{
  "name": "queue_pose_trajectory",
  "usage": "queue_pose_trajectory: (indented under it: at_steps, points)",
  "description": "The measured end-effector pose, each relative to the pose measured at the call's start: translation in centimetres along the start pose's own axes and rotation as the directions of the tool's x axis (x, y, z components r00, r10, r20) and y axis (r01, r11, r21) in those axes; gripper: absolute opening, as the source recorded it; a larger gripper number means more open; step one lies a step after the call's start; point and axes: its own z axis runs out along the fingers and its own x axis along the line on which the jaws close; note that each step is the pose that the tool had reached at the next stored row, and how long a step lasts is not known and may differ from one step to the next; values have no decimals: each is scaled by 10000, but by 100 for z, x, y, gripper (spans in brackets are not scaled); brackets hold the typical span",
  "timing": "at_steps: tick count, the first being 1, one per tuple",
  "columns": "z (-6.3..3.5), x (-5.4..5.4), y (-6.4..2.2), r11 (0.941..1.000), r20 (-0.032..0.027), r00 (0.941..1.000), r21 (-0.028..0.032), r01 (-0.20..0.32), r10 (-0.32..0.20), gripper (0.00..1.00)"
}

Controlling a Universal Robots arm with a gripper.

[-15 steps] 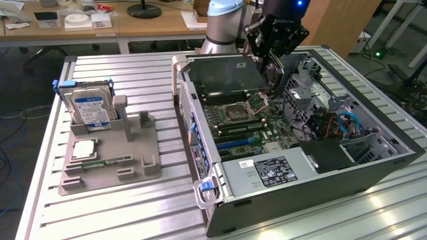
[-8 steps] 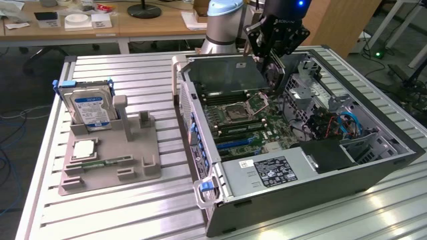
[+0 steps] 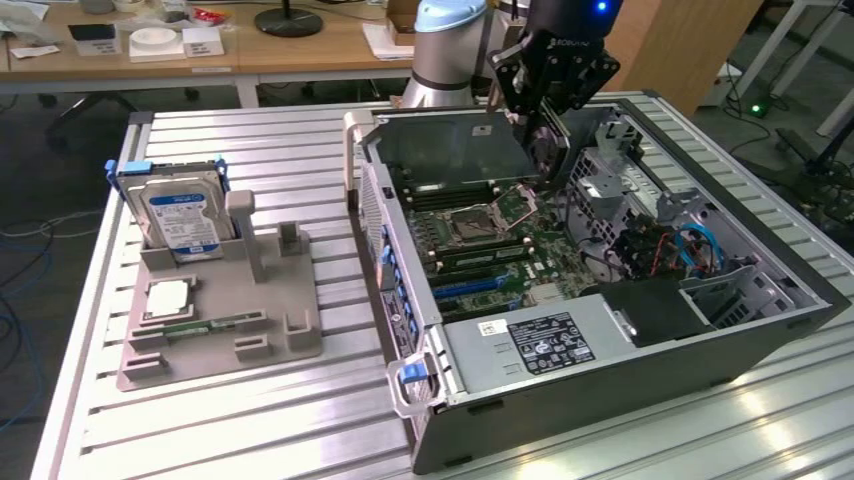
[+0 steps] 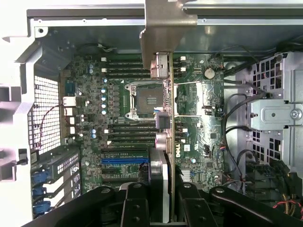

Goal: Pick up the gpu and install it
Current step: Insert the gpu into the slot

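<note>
You had the gripper [image 3: 545, 120] clamped on the gpu [image 3: 454, 150], holding the card in the air over the open computer case [image 3: 801, 295], above the motherboard [image 3: 501, 255]. In your wrist view the gpu [image 4: 168, 142] stood edge-on between the gripper's fingers [image 4: 137, 207], its silver bracket [image 4: 165, 28] toward a case wall and its edge passing just beside the CPU socket [image 4: 144, 99]. The hard drive [image 3: 184, 215] sat in its grey holder [image 3: 220, 335] on the desk [image 3: 267, 430], well apart at the exterior view's left.
</note>
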Motion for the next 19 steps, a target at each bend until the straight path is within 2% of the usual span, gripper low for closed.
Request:
queue_pose_trajectory:
  at_steps: [2,5,10,15,19]
  points:
    - [0,0,0,9999,-3,9999,-2,101,-101,28]
    - [0,1,0,9987,-19,9987,-7,515,-515,28]
    - [0,1,0,9931,-44,9931,-18,1173,-1173,28]
    - [0,2,0,9815,-72,9815,-33,1913,-1914,28]
    - [0,2,0,9662,-96,9661,-47,2579,-2579,28]
